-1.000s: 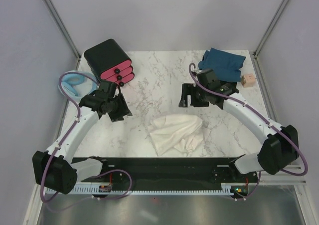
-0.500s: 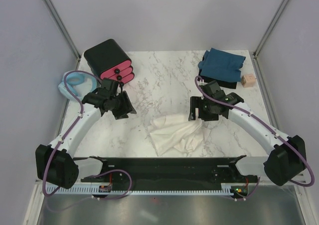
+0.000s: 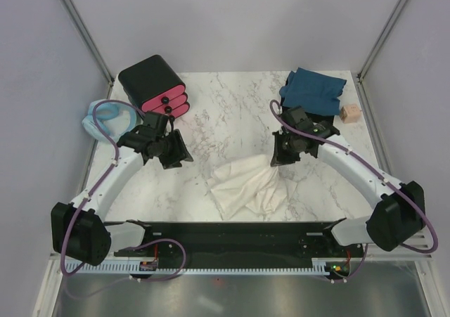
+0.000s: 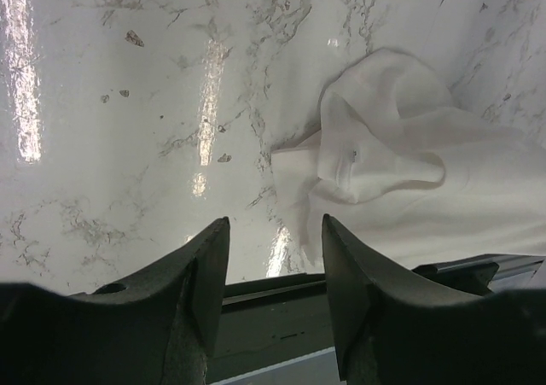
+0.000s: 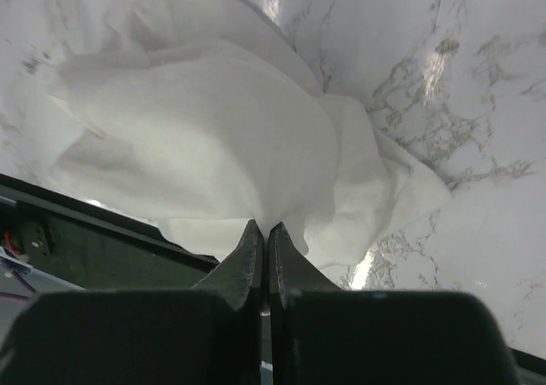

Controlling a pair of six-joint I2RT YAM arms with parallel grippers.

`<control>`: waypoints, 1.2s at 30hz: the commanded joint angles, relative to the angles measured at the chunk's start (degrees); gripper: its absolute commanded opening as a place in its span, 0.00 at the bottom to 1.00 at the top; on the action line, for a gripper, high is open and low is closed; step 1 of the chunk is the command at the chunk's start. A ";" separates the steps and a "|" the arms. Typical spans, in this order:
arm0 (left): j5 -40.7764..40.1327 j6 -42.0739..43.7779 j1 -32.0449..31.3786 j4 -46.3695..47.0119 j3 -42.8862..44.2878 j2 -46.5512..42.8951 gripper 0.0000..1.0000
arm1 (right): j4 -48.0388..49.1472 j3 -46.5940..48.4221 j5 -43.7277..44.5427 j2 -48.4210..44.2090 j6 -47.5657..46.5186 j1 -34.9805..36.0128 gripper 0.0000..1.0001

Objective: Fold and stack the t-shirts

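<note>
A crumpled cream-white t-shirt (image 3: 246, 185) lies on the marble table near its front edge, also filling the right wrist view (image 5: 213, 137) and showing at the right of the left wrist view (image 4: 401, 172). My right gripper (image 3: 277, 157) is shut on the shirt's far right edge, with the cloth pinched between its fingers (image 5: 263, 236). A folded dark teal-blue t-shirt (image 3: 314, 90) rests at the back right corner. My left gripper (image 3: 177, 157) hovers open left of the white shirt, with nothing between its fingers (image 4: 275, 231).
A black box with pink drawers (image 3: 155, 86) stands at the back left. A pale blue padded ring (image 3: 102, 118) lies at the left edge. A small wooden block (image 3: 349, 113) sits by the teal shirt. The black base rail (image 3: 232, 236) runs along the front.
My right gripper came toward the front and down onto the white shirt's far right edge and shut on the cloth. The left arm shifted slightly right.
</note>
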 commanded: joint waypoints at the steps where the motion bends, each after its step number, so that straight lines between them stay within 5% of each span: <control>1: 1.51 2.51 -0.19 2.19 0.79 0.26 0.54 | 0.52 12.33 4.68 -4.66 1.58 0.32 0.00; 13: 3.53 3.74 -0.19 3.59 4.58 3.77 0.54 | -5.98 30.04 0.39 -3.71 4.75 0.49 0.00; 23: 4.33 1.72 -1.24 5.97 4.93 7.02 0.54 | -5.28 -2.73 -0.92 -9.68 11.25 3.30 0.00; 24: 4.24 1.72 -1.16 5.97 5.10 7.20 0.54 | -6.41 -5.10 -2.24 -8.98 10.90 3.65 0.16; 27: 3.89 1.72 -1.16 6.05 5.28 7.29 0.53 | -10.81 -2.68 0.02 -8.18 9.41 5.67 0.37; 29: 3.71 1.72 -1.25 6.05 5.28 7.29 0.54 | -11.95 0.66 4.40 -9.06 8.71 5.59 0.61; 36: 3.36 1.81 -1.25 5.88 5.37 6.85 0.54 | -7.31 14.29 8.12 1.27 -1.13 5.50 0.62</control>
